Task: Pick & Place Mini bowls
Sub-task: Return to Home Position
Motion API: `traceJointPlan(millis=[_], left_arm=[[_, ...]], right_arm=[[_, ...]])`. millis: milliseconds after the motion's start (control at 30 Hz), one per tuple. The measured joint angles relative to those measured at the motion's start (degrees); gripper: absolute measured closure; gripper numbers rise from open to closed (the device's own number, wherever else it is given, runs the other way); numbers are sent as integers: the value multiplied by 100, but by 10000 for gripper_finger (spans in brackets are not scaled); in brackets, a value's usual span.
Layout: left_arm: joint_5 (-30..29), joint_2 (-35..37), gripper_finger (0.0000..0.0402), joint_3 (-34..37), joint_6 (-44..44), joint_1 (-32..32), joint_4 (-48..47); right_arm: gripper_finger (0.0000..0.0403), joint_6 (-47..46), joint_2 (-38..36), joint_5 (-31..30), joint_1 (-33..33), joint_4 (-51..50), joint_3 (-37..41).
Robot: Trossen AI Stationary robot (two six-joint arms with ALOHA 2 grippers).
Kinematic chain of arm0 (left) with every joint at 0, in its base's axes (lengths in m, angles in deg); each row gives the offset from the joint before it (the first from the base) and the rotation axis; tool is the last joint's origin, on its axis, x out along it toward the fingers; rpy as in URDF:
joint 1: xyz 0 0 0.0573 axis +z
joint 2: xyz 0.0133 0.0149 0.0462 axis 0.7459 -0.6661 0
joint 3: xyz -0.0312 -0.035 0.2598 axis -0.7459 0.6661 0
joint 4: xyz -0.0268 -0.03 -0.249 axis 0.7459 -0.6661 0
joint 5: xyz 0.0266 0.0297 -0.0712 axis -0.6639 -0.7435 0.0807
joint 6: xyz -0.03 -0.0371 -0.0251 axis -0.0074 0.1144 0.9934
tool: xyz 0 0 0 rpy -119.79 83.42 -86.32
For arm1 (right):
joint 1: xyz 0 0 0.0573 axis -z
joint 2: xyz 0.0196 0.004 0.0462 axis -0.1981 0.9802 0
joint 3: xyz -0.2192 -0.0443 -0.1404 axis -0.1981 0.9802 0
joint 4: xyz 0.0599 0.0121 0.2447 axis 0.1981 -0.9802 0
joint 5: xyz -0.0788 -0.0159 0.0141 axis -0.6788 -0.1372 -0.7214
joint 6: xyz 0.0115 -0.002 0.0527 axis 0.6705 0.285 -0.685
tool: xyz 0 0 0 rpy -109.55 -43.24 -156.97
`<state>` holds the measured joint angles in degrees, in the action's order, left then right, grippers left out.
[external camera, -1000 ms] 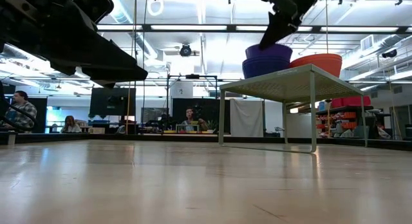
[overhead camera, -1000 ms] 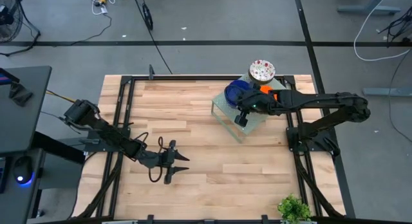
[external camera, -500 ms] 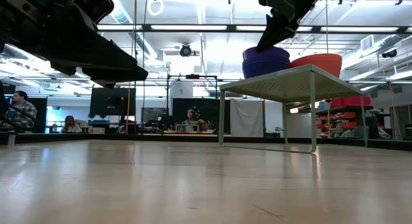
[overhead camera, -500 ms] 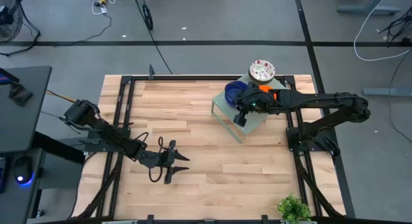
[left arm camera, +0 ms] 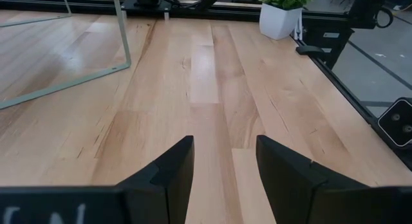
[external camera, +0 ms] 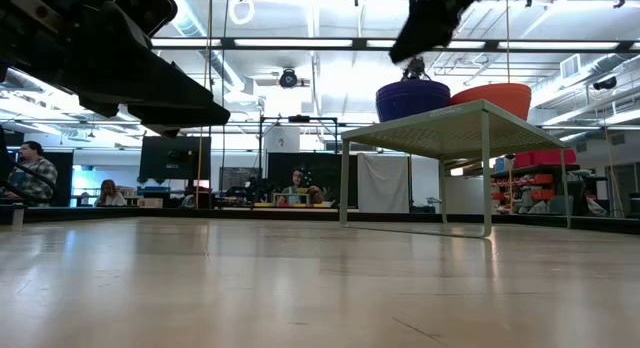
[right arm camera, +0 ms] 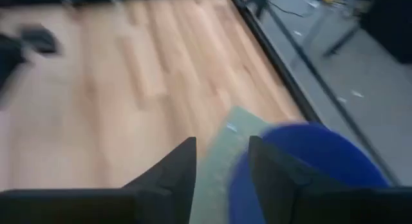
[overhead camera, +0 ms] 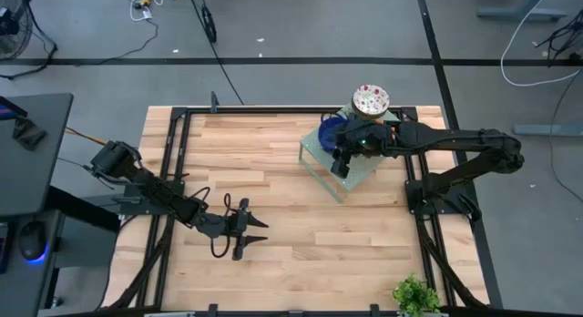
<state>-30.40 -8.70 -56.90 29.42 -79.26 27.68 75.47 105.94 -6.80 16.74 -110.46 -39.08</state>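
Mini bowls [overhead camera: 330,130] are not on the bare wood anywhere that we can see; they all sit up on the pale green rack [overhead camera: 321,168], which stands by the far right corner of the table [overhead camera: 273,171]. Closest to us, in the front half of the table and toward its left edge, the left gripper [left arm camera: 224,143] hangs over the wood with its fingers partly open and nothing between them, so we think that arm is just waiting. Farther back, the right gripper [right arm camera: 222,150] is above the rack, up over the blue bowls [external camera: 412,98] and not touching them. Its two fingers are a little apart and hold nothing. The blue bowls sit stacked on the left side of the rack top, the orange bowls [external camera: 492,94] are just beside them on the right side, and the white bowl with red dots [overhead camera: 371,100] is at the far corner of the rack. How many bowls are in each pile we cannot tell. We think the sorting is done, since no bowl is waiting on the table and neither gripper carries one. All that seems left is for the right arm to lift away from the rack and go to its resting place.
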Motion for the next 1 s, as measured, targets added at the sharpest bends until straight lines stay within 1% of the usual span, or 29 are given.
traceJointPlan(millis=[100,167,267,367,467,533,600,667,767,867,1000], left_arm=[[0,0,229,0,0,0,0],[0,0,229,0,0,0,0],[0,0,229,0,0,-5,-3],[0,0,229,0,33,-7,-13],[2,-1,229,-2,101,-9,-52],[0,-2,229,-2,119,-9,-51],[1,-2,229,-2,147,-9,-52],[2,-2,229,-2,172,-11,-52],[2,-2,229,-2,179,-11,-55],[2,-2,229,-2,182,-11,-55],[-3,-2,229,-2,162,-2,-56]], right_arm=[[253,-248,-4,361,-190,82,-211],[254,-495,-7,453,-453,201,-203],[259,-730,-4,579,-1078,377,-65],[268,-903,0,662,-1861,509,111],[277,-1003,0,541,-2632,954,351],[285,-876,-7,255,-3101,1216,584],[294,-817,-163,149,-3441,1264,873],[304,-962,-459,130,-3564,1493,1232],[318,-1099,-1203,-8,-3540,2082,1987],[329,-1092,-2147,-39,-3496,2878,2831],[335,-1033,-3274,-66,-3356,4191,3970]])
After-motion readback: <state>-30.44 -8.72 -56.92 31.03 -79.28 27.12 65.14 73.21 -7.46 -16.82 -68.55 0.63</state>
